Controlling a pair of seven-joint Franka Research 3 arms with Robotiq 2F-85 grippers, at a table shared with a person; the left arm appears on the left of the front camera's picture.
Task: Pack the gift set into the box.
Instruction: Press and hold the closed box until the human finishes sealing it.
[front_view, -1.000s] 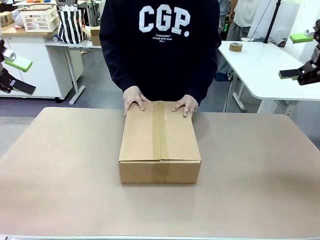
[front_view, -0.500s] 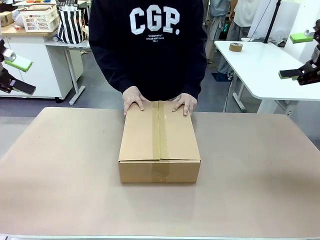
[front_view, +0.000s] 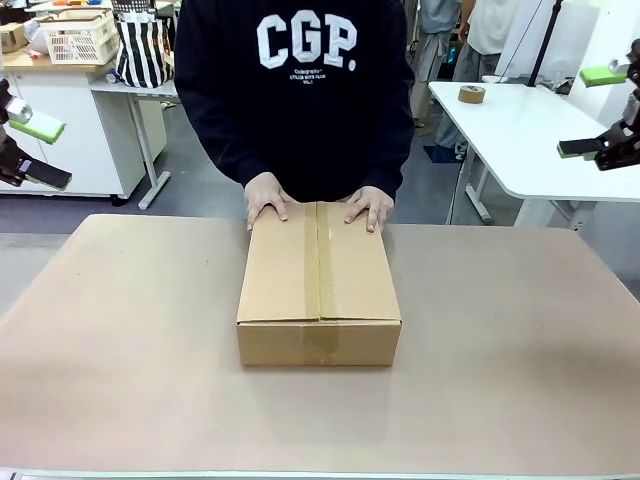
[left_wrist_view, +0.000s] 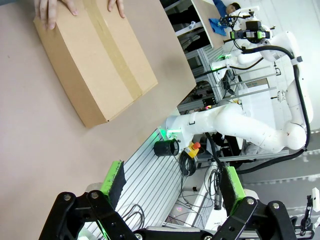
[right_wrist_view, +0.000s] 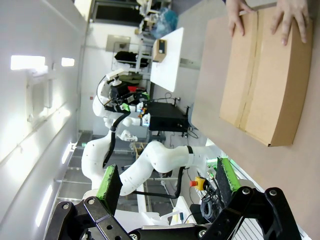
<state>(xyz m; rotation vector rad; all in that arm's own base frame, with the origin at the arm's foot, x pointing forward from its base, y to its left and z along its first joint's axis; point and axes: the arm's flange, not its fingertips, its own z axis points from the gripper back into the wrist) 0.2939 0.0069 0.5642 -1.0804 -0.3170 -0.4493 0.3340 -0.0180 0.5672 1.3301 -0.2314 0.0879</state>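
The box (front_view: 319, 285) sits on the table (front_view: 120, 340), lower than both grippers, between them and well apart from each. Its top flaps are folded down flat, and a strip of tape (front_view: 320, 262) runs along the middle seam and down the near side. So the box is shut, and what is inside is hidden. I cannot tell if the gift set is in there. If it is, I think the packing is almost done, and maybe all that is left is for the person to let go or take the box away. The person stands on the far side of the box from the grippers and rests both hands (front_view: 268, 198) flat on its far edge. The left gripper (front_view: 38, 152) hangs up high at one side with its two fingers wide apart and nothing between them. The right gripper (front_view: 592, 110) hangs up high at the other side, also spread wide and holding nothing. The front view shows both grippers and the person at once. The left wrist view looks down past its own green pads (left_wrist_view: 114, 177) and shows the right arm (left_wrist_view: 250, 130) far off past the table edge. The right wrist view shows the left arm (right_wrist_view: 155, 160) the same way, and also the long side of the box.
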